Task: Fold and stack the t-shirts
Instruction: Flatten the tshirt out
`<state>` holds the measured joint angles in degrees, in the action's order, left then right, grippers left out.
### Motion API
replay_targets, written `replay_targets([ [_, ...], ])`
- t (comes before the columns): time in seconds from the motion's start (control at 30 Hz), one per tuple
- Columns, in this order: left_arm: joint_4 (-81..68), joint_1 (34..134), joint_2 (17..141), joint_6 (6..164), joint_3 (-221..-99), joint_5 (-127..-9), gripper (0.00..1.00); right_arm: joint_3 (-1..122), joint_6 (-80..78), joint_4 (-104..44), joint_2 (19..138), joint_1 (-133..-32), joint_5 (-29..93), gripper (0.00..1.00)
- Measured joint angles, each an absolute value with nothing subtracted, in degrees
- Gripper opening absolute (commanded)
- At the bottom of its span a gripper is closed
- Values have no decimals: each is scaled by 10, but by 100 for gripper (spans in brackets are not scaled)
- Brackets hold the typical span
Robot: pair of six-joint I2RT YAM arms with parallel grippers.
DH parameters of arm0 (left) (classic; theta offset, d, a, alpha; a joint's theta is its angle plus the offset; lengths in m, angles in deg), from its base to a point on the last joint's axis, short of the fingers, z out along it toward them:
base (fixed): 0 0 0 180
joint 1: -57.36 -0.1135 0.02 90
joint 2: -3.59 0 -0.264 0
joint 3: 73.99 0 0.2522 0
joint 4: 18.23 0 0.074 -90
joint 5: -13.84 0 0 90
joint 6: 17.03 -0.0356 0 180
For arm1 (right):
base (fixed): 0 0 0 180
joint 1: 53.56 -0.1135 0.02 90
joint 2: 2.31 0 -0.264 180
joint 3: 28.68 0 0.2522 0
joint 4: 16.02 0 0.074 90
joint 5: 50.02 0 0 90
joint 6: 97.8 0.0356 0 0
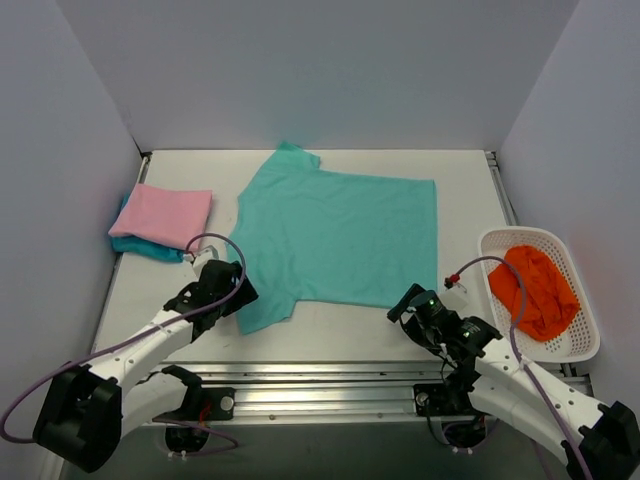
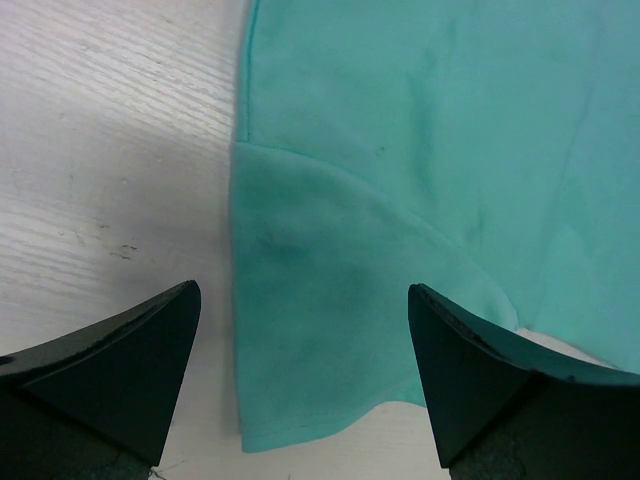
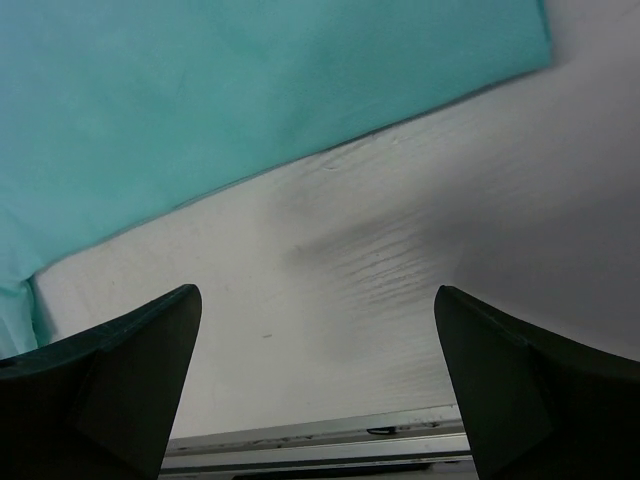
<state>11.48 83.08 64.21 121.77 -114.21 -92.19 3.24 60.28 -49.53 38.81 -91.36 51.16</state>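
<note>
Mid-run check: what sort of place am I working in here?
Probably a lab test booth, not a home: plain pale walls enclose the white table on three sides, an aluminium rail runs along its near edge, and a mint-teal t-shirt lies spread beside a white mesh basket.

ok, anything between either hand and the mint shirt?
Nothing visible. The left hand is open right over the near sleeve of the mint shirt. The right hand is open over bare table, just off the shirt's near edge. No object lies between either hand and the fabric.
</note>
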Motion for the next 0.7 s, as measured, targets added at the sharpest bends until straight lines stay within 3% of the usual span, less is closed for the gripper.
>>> replay_targets([
  [0.37,85,831,622,1203,-1138,-886,94,47,700,-589,355,-914,599,91],
  [0.4,85,831,619,1203,-1138,-884,94,50,700,-591,361,-914,609,96],
  [0.7,80,831,610,1202,-1131,-873,94,125,658,-551,528,-846,671,97],
])
